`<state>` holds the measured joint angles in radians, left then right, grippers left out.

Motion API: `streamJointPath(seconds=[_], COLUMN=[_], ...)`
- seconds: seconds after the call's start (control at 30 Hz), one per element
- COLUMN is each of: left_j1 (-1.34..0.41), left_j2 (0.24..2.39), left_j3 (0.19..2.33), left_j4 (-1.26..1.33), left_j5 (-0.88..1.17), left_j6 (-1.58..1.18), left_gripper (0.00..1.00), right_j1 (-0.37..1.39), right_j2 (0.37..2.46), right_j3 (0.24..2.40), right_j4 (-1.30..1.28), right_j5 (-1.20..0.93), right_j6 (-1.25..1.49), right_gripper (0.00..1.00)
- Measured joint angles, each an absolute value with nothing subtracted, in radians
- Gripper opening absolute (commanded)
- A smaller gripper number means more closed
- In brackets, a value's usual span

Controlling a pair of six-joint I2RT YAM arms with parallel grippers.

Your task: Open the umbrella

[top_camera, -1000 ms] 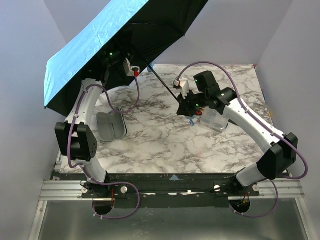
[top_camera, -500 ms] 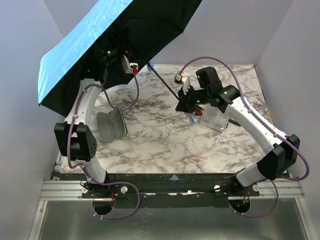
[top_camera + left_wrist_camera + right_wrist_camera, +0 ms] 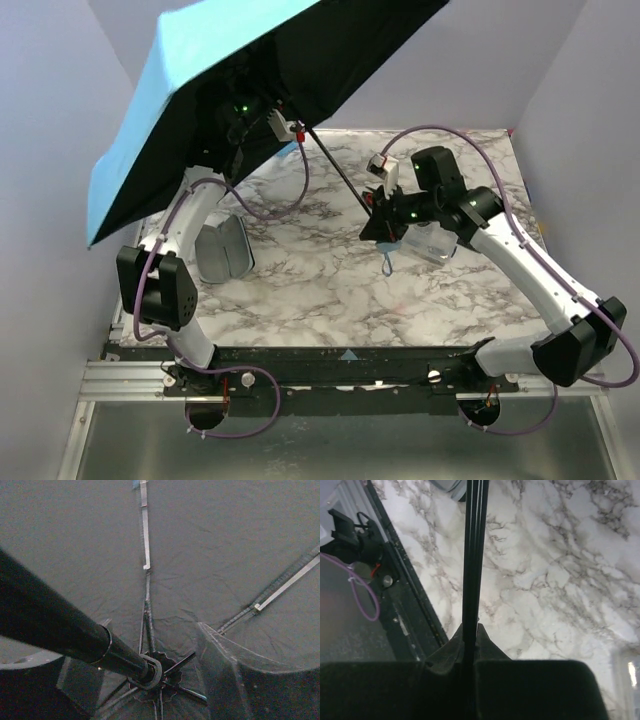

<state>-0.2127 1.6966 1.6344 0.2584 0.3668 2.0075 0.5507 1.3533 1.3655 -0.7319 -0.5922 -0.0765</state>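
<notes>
The umbrella stands open: sky-blue canopy at the upper left, black inside. Its thin black shaft slants down to the right to the light-blue handle with its loop. My right gripper is shut on the shaft just above the handle, the jaws pinching it. My left gripper is up under the canopy, dark and hard to see there. In the left wrist view its fingers stand apart on either side of the shaft, near the rib hub.
A flat grey case lies on the marble table by the left arm. A clear plastic container sits under the right arm. Walls close in at left, right and back. The table's black front rail shows in the right wrist view.
The canopy has swung up and to the right, tilting steeper. The left gripper rose rightward under it. The right gripper moved slightly right and nearer, still holding the shaft.
</notes>
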Motion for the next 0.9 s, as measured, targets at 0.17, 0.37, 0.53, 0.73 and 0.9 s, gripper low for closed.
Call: streamJointPath(seconds=[0.17, 0.37, 0.53, 0.73, 0.9], left_j1=[-0.249, -0.287, -0.331, -0.356, -0.358], left_j2=[1.624, 1.459, 1.345, 1.292, 1.264], left_j3=[1.525, 1.371, 1.29, 1.29, 1.43], left_j4=[0.279, 0.256, 0.227, 0.12, -0.099], left_j5=[0.297, 0.266, 0.287, 0.297, 0.374], left_j6=[1.961, 1.841, 1.749, 1.516, 1.041], left_gripper=[0.85, 0.92, 0.95, 0.94, 0.85], right_j1=[0.559, 0.568, 0.556, 0.493, 0.464], right_j2=[1.303, 1.233, 1.169, 1.127, 1.118], right_j3=[1.305, 1.212, 1.125, 1.031, 0.962], right_j4=[-0.706, -0.593, -0.437, -0.228, -0.043], right_j5=[-0.626, -0.639, -0.61, -0.647, -0.68], right_j6=[0.024, 0.168, 0.31, 0.474, 0.588], right_gripper=[0.0, 0.0, 0.0, 0.0, 0.0])
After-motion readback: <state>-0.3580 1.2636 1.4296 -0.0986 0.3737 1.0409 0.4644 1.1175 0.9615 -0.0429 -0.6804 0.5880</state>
